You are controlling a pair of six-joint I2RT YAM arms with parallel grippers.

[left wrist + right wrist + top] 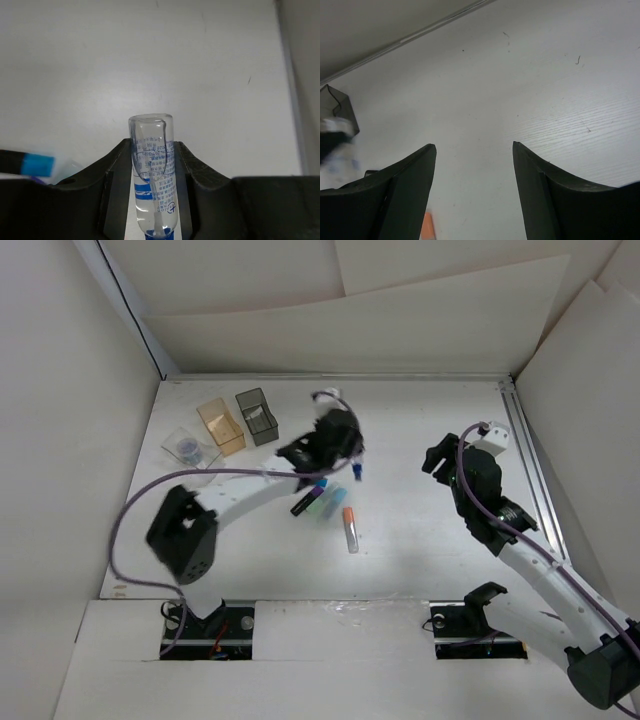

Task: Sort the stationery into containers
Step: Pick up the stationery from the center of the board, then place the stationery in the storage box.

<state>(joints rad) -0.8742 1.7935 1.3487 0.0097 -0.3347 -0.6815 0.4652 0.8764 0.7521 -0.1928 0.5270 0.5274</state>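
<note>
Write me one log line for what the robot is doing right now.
left gripper: shut on clear blue-label tube | right gripper: open, empty | orange-capped pen: unsorted

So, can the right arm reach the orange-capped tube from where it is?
Probably yes. The orange-capped tube lies in the open, nothing between it and the open right gripper; the left gripper holds a clear tube farther back.

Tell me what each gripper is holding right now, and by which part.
The left gripper grips the clear tube by its blue-labelled body, with the rounded end sticking out past the fingers. The right gripper is open and empty.
</note>
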